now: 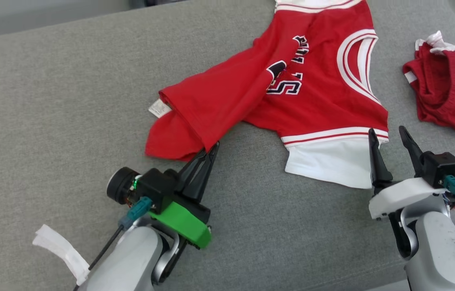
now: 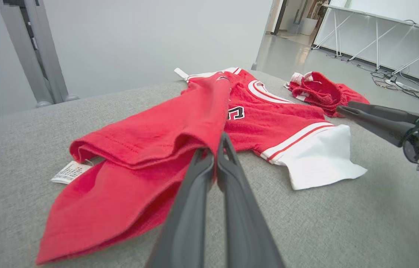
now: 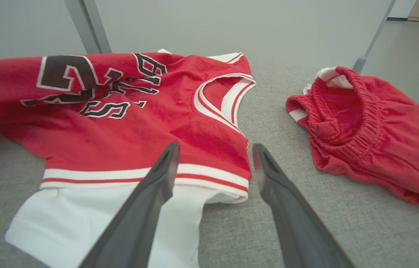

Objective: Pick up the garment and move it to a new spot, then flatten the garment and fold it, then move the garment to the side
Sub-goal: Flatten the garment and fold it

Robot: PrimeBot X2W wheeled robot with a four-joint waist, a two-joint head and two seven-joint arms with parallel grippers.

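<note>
Since the light, floppy red-and-white cotton jersey (image 1: 324, 93) drapes, left tool (image 1: 213, 148) sits clamped on its folded hem, right tool (image 1: 386, 130) spread apart.

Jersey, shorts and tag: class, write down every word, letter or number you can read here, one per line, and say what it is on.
"S": black, white-edged letter on the jersey.
Rest of the lettering: creased and folded over, not readable as a word or number.
Tag on the jersey's edge: printed, too small to read.
Shorts: no text seen.
</note>
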